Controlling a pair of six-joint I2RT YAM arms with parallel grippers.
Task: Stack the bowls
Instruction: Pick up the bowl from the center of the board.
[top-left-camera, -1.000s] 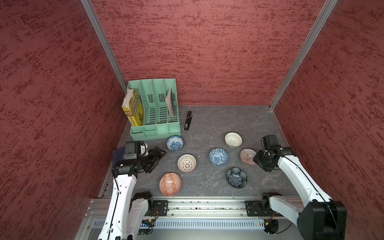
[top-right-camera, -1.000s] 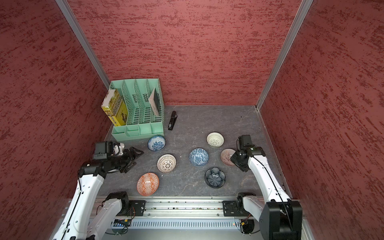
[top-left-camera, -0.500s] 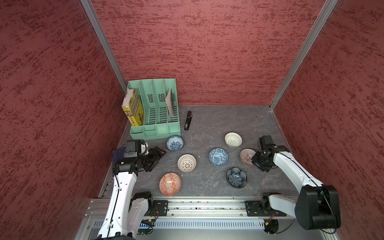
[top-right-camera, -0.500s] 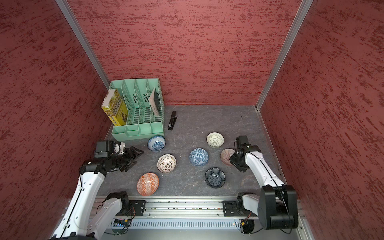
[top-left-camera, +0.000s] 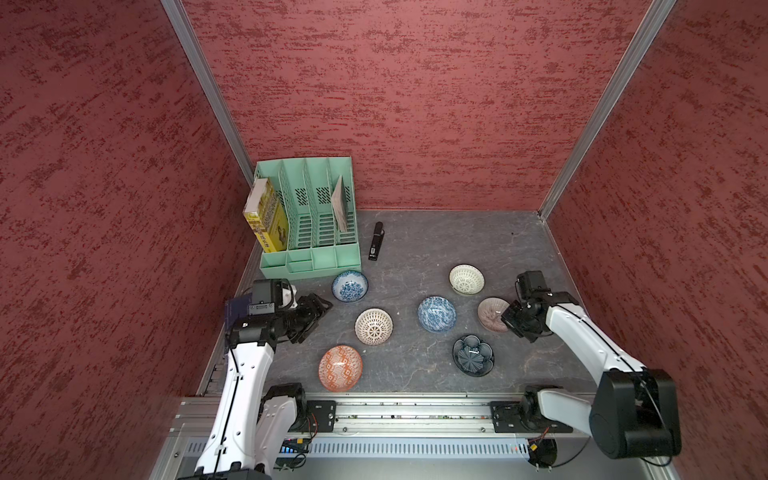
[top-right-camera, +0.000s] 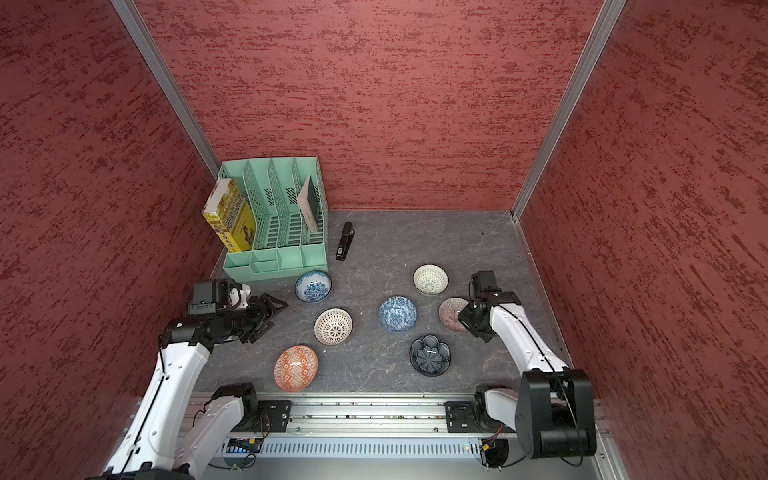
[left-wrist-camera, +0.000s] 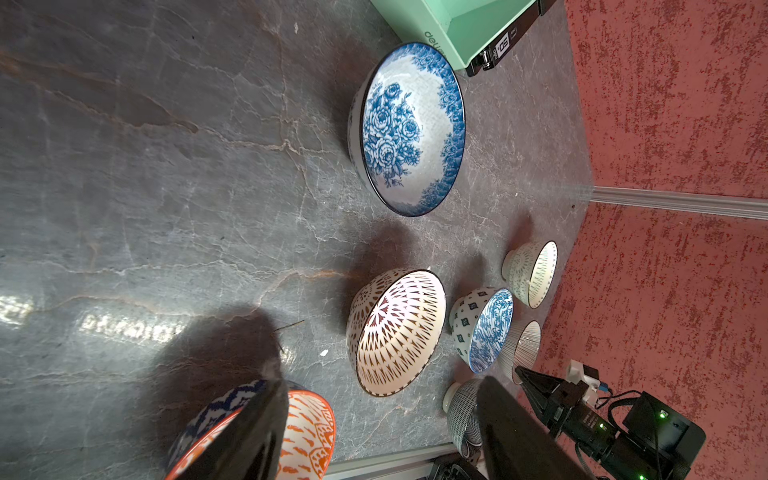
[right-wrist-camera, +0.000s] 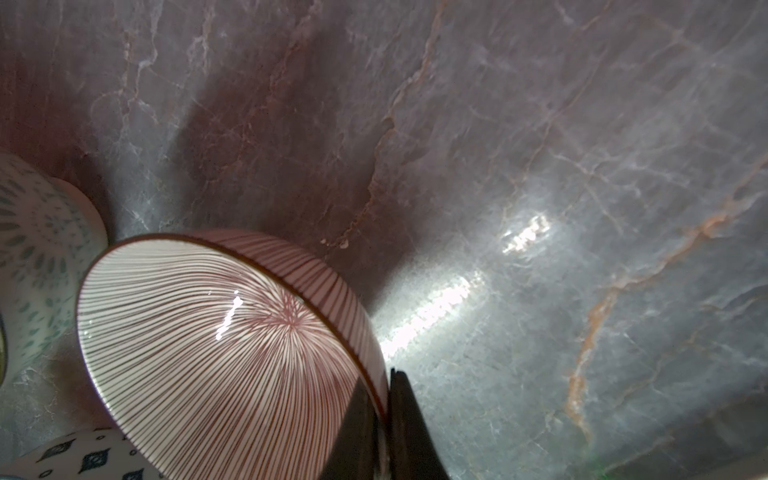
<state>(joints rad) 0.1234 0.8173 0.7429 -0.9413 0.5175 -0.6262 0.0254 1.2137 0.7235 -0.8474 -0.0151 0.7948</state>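
My right claw clamping striped bowl rim; blue bowl lying near, toward my left claw, it gaping apart.

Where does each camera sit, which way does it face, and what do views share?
Top views: high above the front rail, looking down at the table and seven bowls; left gripper and right gripper show.
Left wrist: low, looking past its open fingers across the bowls.
Right wrist: close on the pinkish striped bowl, fingers pinching its rim.
Shared: both wrist views show that bowl; the left also catches the right gripper.
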